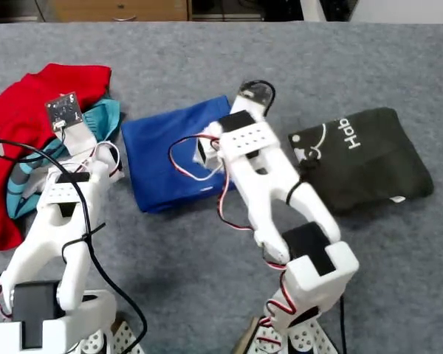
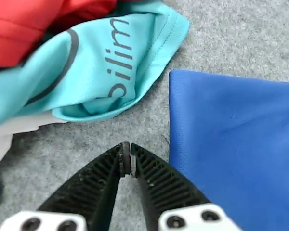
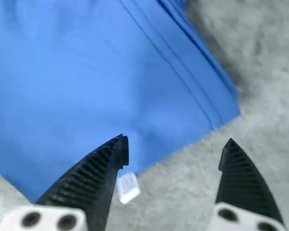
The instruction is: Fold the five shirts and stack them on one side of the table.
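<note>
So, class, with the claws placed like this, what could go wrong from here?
The open right claw straddles the edge of the folded blue shirt; closing on just some layers could undo the fold. The shut left claw sits beside the teal shirt, bunched against the red shirt; pulling one might drag both.

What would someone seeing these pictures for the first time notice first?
The crumpled heap of red shirt and teal shirt at one end of the grey table stands out first. Beside it lie a folded blue shirt in the middle and a folded black shirt beyond. The right end effector hangs open over the blue shirt's edge; the left end effector is shut over the table.
</note>
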Tool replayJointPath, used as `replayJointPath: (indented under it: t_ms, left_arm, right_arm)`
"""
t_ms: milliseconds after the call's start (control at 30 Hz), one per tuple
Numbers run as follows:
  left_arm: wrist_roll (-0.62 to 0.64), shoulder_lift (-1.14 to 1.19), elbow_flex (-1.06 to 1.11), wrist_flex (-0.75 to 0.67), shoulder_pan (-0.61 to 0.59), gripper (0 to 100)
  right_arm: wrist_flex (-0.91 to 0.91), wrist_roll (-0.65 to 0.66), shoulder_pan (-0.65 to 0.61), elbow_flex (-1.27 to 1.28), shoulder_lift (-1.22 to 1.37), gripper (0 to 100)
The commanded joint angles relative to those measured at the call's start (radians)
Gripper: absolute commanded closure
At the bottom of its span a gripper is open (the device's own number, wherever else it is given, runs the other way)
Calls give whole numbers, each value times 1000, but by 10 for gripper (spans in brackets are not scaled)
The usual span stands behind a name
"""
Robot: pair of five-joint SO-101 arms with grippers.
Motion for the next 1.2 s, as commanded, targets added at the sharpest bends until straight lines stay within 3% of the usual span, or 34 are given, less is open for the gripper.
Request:
replayJointPath:
  t_ms: [0, 467, 800, 867, 1033, 1167]
  left_arm:
    - [-6, -4, -48, -2, 9, 979]
    - [-6, -2, -48, -2, 9, 978]
    - [-6, -2, -48, -2, 9, 977]
    - [-6, -2, -48, -2, 9, 977]
    - [-6, -2, -48, -2, 9, 977]
    - [-6, -2, -48, -2, 9, 977]
  right_arm:
    - [58, -12, 24, -50, -21, 688]
    - [-189, -8, 35, 5, 156, 688]
    - [-241, 48, 113, 5, 239, 701]
    - [-241, 86, 116, 5, 239, 755]
    - [-241, 135, 116, 5, 240, 998]
    - [-239, 141, 117, 7, 239, 991]
